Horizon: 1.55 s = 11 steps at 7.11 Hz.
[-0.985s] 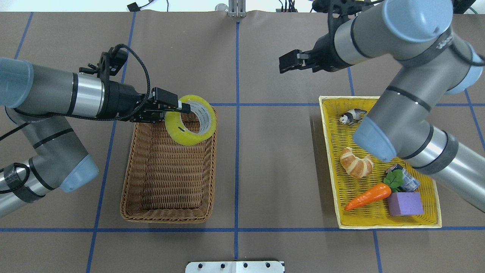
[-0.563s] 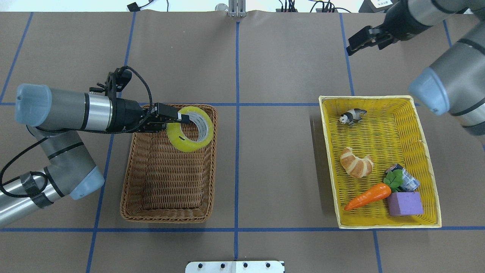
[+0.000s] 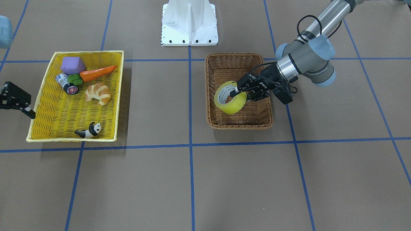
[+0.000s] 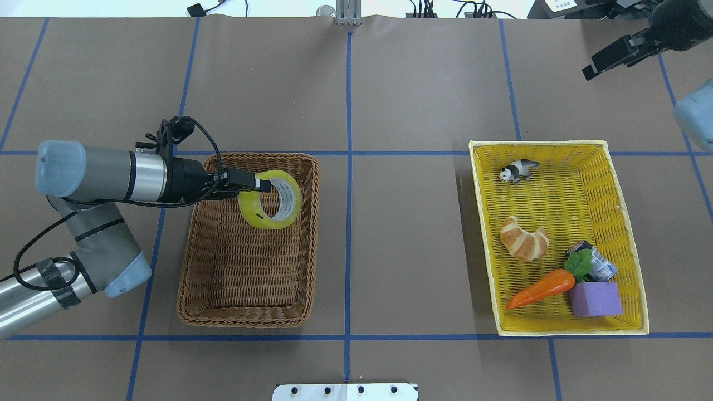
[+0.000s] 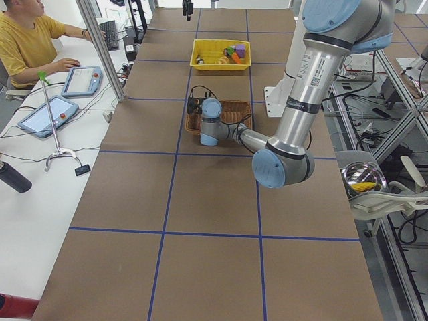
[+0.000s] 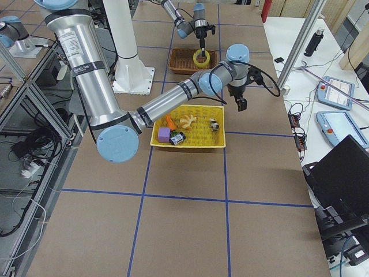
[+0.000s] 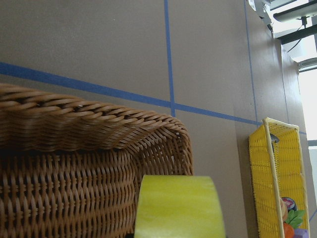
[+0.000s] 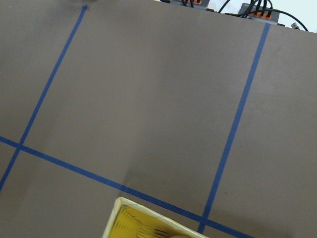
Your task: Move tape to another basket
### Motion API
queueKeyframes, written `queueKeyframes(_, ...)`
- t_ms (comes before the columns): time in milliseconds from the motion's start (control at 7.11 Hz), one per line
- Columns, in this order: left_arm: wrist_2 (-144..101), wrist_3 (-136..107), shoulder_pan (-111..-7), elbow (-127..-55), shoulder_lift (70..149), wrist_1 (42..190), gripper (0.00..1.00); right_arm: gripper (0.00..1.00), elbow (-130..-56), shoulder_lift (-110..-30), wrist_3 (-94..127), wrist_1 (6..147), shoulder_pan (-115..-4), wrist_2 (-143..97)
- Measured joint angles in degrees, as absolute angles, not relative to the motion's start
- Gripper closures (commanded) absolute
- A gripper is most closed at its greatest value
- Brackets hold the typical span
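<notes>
The left gripper point(image 4: 266, 186) is clamped across the width of the packing tape roll point(image 4: 253, 214), one finger on each flat face, holding it tilted inside the upper end of the wicker basket point(image 4: 245, 322), left of centre overhead. The roll is probably light, stiff and slick-faced, so this widthwise pinch suits it

left arm point(image 4: 100, 175): silver-grey tubes | pale-blue joint caps point(image 4: 53, 162) | black wrist | looped black cable point(image 4: 211, 139)

L-wrist cam: tape point(image 7: 176, 206), just inside the basket point(image 7: 99, 129) corner, cut off by bottom edge; overhead: one left hand point(image 4: 259, 188) finger hidden by tape over basket's far end; right hand point(image 4: 611, 55), well apart from basket, too small to tell jaw gap; L-side cam: left arm point(image 5: 281, 144) hides most of basket.
</notes>
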<state>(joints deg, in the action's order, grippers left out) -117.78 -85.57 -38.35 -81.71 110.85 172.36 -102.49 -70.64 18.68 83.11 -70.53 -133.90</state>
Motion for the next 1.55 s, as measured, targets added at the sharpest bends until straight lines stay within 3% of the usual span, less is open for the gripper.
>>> queueKeyframes(563, -119.83, -80.46, -43.81, -82.22, 106.15, 177.49, 0.01, 0.00, -102.56, -71.57, 18.48, 82.39, -70.66, -134.55)
queueKeyframes(985, -123.57, -76.12, -56.23, -82.40, 104.35, 175.72, 0.01, 0.00, -102.57, -79.88, 13.77, 82.06, -74.53, -134.01)
queueKeyframes(1548, -131.51, -40.51, -72.38, -82.61, 102.13, 146.87, 0.01, 0.00, -100.83, -90.06, 3.76, 82.66, -86.75, -132.22)
